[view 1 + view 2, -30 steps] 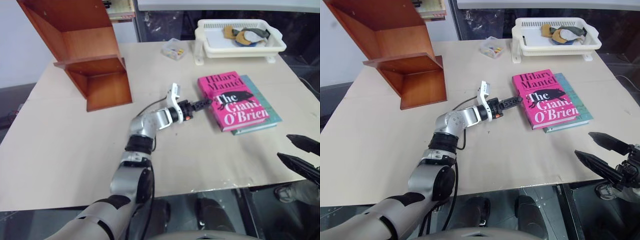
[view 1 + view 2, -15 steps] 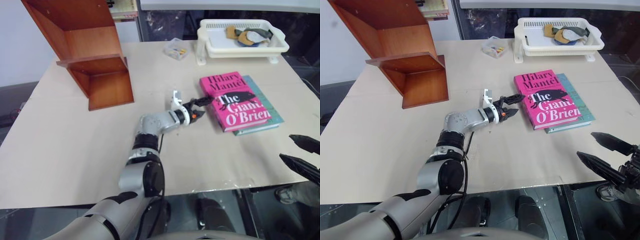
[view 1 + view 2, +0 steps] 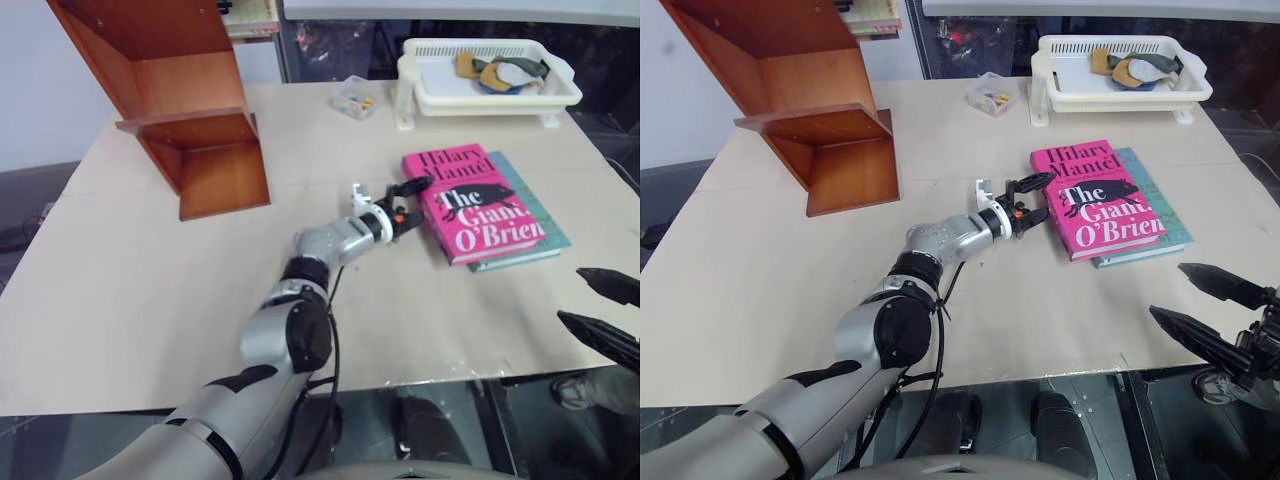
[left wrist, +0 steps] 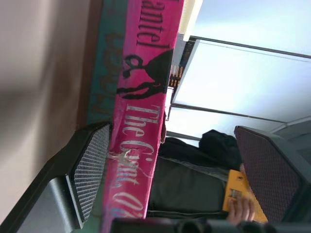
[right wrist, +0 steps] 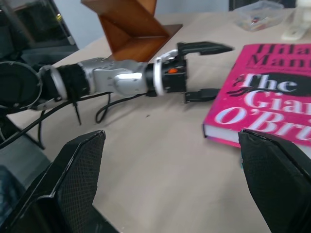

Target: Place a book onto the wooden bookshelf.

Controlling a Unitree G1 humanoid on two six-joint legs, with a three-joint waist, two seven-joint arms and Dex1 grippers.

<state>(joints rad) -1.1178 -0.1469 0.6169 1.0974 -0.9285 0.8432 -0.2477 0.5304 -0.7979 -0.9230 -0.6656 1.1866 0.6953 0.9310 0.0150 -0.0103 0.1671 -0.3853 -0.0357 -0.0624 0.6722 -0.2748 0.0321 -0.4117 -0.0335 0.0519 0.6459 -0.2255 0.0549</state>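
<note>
Reaching nearer the book (image 3: 470,202), left gripper (image 3: 410,199) rolled, fingers spread.

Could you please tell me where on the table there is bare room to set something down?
Bare tabletop lies between the wooden bookshelf and the left pincer, and along the near edge in front of the book. The far right is crowded: book, teal book, white basket, small clear box.
</note>
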